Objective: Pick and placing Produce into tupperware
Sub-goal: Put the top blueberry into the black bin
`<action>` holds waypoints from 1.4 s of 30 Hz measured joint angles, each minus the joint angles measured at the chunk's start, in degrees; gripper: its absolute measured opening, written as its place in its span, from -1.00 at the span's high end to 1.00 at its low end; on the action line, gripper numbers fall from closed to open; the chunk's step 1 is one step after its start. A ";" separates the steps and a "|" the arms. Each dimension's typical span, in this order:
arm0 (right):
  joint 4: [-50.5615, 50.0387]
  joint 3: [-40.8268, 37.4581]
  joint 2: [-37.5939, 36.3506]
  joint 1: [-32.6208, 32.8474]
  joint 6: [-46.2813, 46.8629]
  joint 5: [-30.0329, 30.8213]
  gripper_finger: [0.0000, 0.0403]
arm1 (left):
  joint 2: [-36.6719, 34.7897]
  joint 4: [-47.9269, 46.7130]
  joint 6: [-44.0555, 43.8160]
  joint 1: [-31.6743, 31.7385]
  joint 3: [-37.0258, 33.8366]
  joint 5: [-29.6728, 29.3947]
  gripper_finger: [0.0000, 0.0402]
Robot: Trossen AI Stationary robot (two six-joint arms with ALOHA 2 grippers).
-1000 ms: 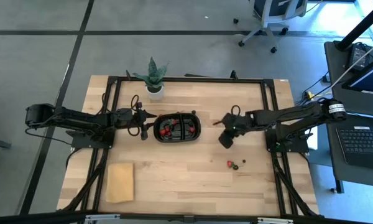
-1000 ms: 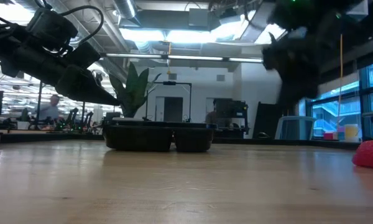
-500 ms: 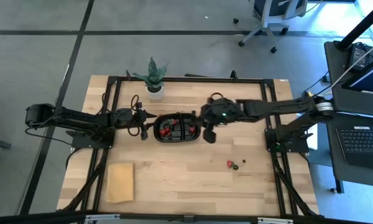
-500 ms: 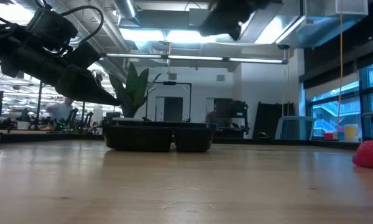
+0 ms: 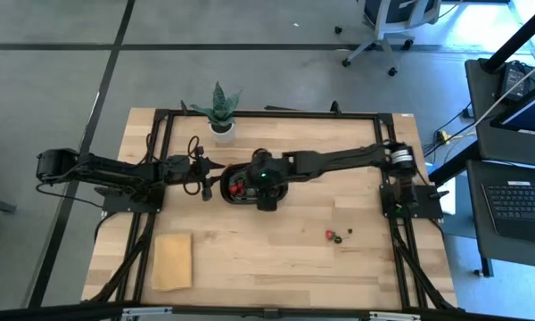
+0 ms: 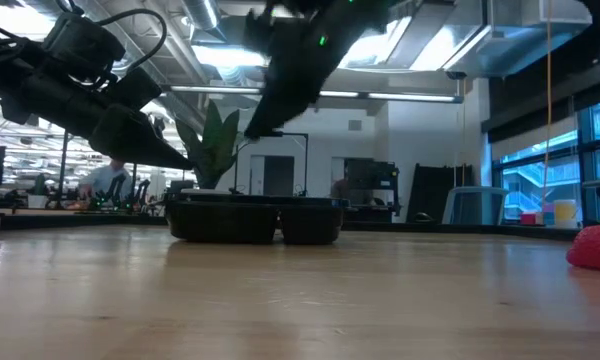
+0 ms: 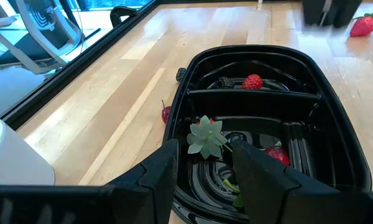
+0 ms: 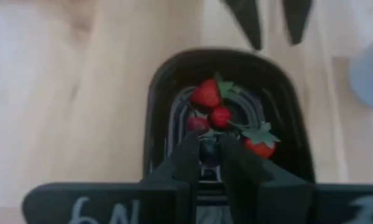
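Standing at the table's far edge behind the tray, a potted plant (image 5: pixel 218 111) in a white pot; lying flat near the front left corner, well apart from everything else, a tan block (image 5: pixel 172 260). Reaching across the table from the right side, the right gripper (image 5: pixel 266 185) above the tupperware (image 5: pixel 283 187), fingers nearly closed on a small dark berry (image 8: pixel 207 150) directly over the tray. Hovering just beside the tray's left end, the left gripper (image 5: pixel 209 181), fingers parted with nothing between them. Resting mid-table, the black tray with its centre divider: red produce (image 8: pixel 212 106) with green leafy caps clustered in the left compartment; in the other compartment, one red berry and a dark one. Lying on the wood against the tray's outer wall, two more small pieces. Scattered well to the right on the bare table, loose red and dark bits (image 5: pixel 336 235).
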 joint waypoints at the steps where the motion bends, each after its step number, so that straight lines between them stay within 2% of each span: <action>1: -0.01 0.44 1.30 0.00 -0.40 -0.01 0.73 | 0.00 0.00 0.00 0.00 0.00 0.02 0.27; 12: 1.86 1.03 9.52 0.00 -0.39 -0.34 0.73 | 0.00 -0.02 0.02 0.00 0.00 0.01 0.27; 27: 2.80 1.03 10.45 -0.50 -0.36 -0.29 0.71 | 0.00 -0.02 0.04 0.00 0.00 0.01 0.27; 37: 2.75 1.03 10.45 -0.46 -0.19 -0.29 0.49 | 0.00 -0.02 0.04 0.00 0.00 0.02 0.27; 42: 2.78 1.03 10.45 -0.46 -0.23 -0.32 0.31 | 0.00 -0.02 0.04 0.00 0.00 0.02 0.27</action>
